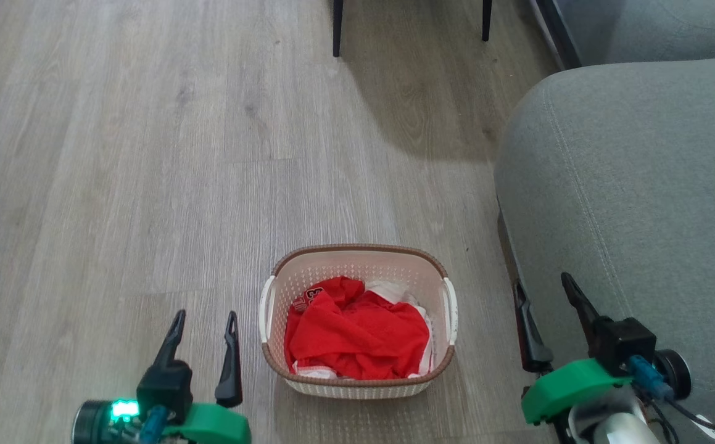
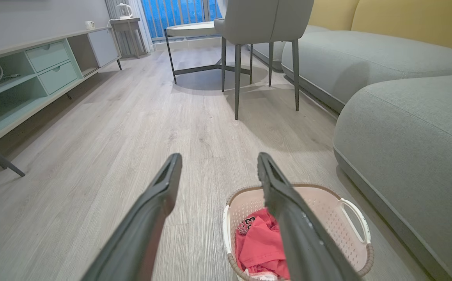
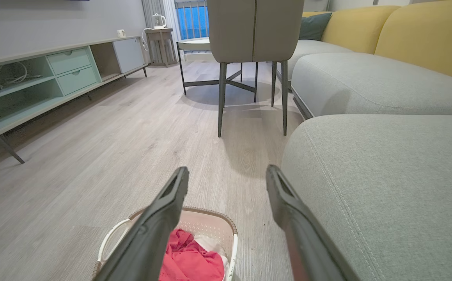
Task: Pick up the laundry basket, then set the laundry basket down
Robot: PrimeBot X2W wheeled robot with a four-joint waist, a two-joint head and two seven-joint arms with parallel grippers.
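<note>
— Progress?
— Nothing done yet: the laundry basket (image 1: 357, 387) sits on the floor (image 1: 147, 154) between my left jaws and right jaws, both spread and empty. Lifting and setting down remain.

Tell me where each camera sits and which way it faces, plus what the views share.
Head view: on the head, looking down at the floor; the laundry basket lies between the left gripper and right gripper, both open.
Left wrist view: on the left arm, low, facing the chair; own fingers show, basket at lower right.
Right wrist view: on the right arm, low, facing the chair too; own fingers show, basket at lower left.
Shared: all three show the basket holding red clothing.
</note>
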